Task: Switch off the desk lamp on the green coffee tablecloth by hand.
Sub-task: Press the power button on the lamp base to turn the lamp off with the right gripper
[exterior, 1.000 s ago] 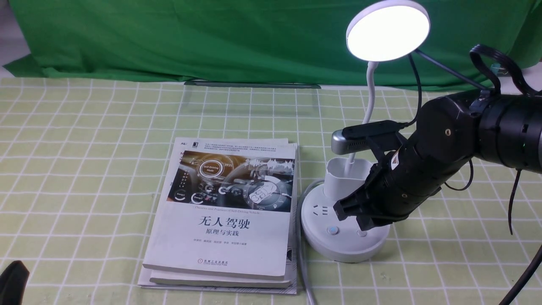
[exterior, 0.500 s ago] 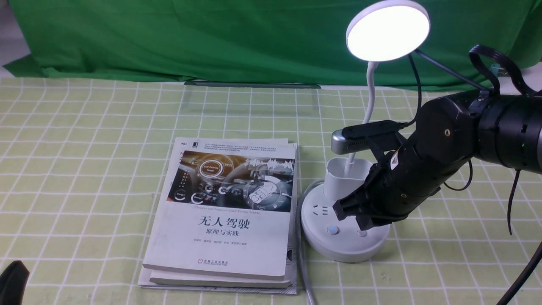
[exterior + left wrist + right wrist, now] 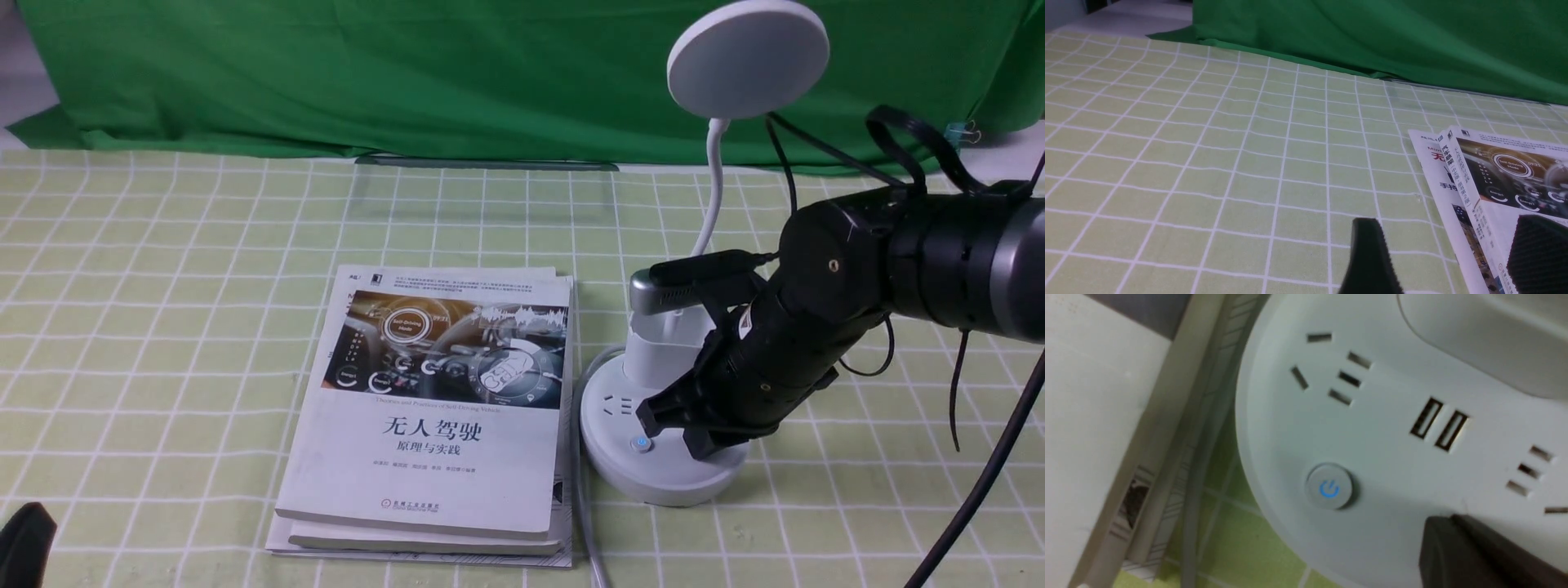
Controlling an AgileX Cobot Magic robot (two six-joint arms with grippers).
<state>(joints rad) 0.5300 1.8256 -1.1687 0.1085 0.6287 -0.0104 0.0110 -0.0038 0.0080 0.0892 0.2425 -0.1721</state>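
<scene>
— What surrounds the lamp?
— A stack of books (image 3: 433, 457) is set left of it on the green coffee tablecloth (image 3: 163, 327), with a grey cable (image 3: 581, 490) run between. The far edge is backed by a green cloth (image 3: 490, 73).

— And the desk lamp (image 3: 661, 457)?
— Unlit, it is stood right of the books, its base partly covered by the closed right gripper (image 3: 698, 445), whose tips are lowered over the near right part; contact cannot be confirmed. The left gripper (image 3: 1437, 253), well to the left, is held apart-jawed.

— What can be read?
— "Self-Driving Mode", "无人驾驶" and "China Machine Press" are printed on the top cover; a blue power symbol is shown on one button (image 3: 1329, 486).
</scene>
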